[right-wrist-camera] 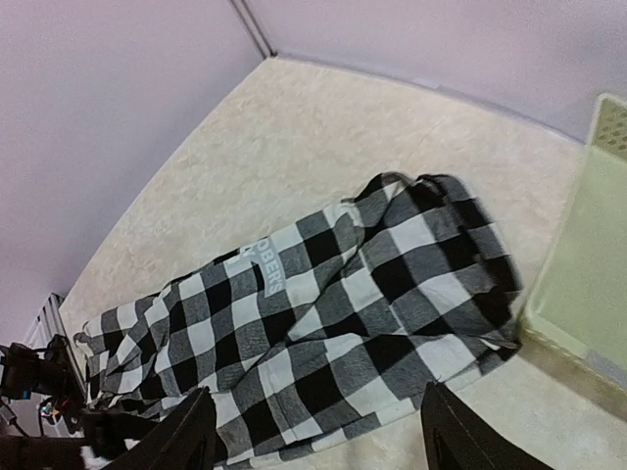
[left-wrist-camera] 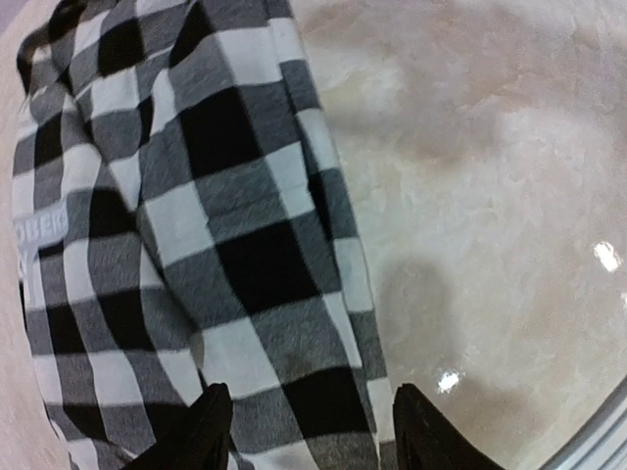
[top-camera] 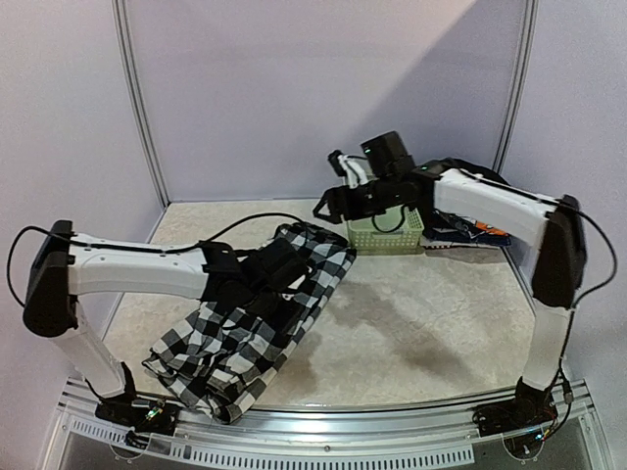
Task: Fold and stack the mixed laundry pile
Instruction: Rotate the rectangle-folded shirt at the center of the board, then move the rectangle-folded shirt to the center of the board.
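Left wrist view: left claw (left-wrist-camera: pixel 315 436) seen spread over checked shirt (left-wrist-camera: pixel 196 245); right claw (right-wrist-camera: pixel 318 441) spread, empty. Shirt could be dragged askew if snagged.

Soft bright light, glints on the table (left-wrist-camera: pixel 490 196), checked shirt (right-wrist-camera: pixel 323 323) perhaps blurred.

Lab robot cell.
You're at a table (top-camera: pixel 421 323) boxed by plain lilac walls (top-camera: pixel 294 88), metal post (top-camera: pixel 139 98) upper left, aluminium rail (top-camera: pixel 323 423) along bottom.
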`<state>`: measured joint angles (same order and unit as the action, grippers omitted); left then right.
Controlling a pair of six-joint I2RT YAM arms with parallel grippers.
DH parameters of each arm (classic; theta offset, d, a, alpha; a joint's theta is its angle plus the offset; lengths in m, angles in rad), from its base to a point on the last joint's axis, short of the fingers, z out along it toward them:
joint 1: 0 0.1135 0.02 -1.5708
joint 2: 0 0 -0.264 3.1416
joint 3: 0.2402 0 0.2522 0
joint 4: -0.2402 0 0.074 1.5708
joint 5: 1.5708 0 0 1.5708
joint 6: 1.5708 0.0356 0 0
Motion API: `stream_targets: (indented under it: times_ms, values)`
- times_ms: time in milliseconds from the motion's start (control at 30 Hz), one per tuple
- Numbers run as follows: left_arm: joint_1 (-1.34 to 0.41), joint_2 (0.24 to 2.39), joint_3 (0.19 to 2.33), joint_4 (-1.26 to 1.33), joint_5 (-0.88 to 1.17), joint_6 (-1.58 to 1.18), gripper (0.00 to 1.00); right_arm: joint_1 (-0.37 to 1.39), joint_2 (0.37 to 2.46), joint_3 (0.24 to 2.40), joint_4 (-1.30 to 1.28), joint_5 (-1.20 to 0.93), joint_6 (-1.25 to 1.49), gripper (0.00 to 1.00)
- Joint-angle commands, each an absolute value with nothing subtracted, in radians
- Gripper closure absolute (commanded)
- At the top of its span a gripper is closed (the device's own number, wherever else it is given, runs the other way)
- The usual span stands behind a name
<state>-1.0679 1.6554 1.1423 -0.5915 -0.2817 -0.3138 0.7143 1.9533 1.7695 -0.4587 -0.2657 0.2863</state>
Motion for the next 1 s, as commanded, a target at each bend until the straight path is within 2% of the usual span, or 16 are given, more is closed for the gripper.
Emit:
stream_targets:
  times_ms: [0,200,333,500,600,667,967]
  values:
    - [-1.091,1.819,1.267,-0.600,-0.328,-0.221,0.40,0.704,1.722,1.521,-0.414,-0.019,0.284,0.26]
    - [-1.089,2.016,1.414,-0.646,-0.373,-0.230,0.38,0.700,1.454,1.245,-0.388,0.080,0.332,0.24]
    - [-1.088,2.078,1.456,-0.655,-0.380,-0.230,0.46,0.700,1.352,1.154,-0.396,0.098,0.346,0.23]
    - [-1.085,2.142,1.493,-0.662,-0.390,-0.230,0.62,0.700,1.280,1.105,-0.410,0.104,0.354,0.23]
    - [-1.072,2.165,1.503,-0.656,-0.386,-0.239,0.82,0.700,1.256,1.086,-0.404,0.089,0.350,0.23]
    - [-1.052,2.165,1.501,-0.651,-0.385,-0.265,0.99,0.699,1.251,1.078,-0.405,0.086,0.346,0.23]
    - [-0.856,2.127,1.442,-0.567,-0.228,-0.386,1.00,0.700,1.244,1.062,-0.403,0.084,0.342,0.22]
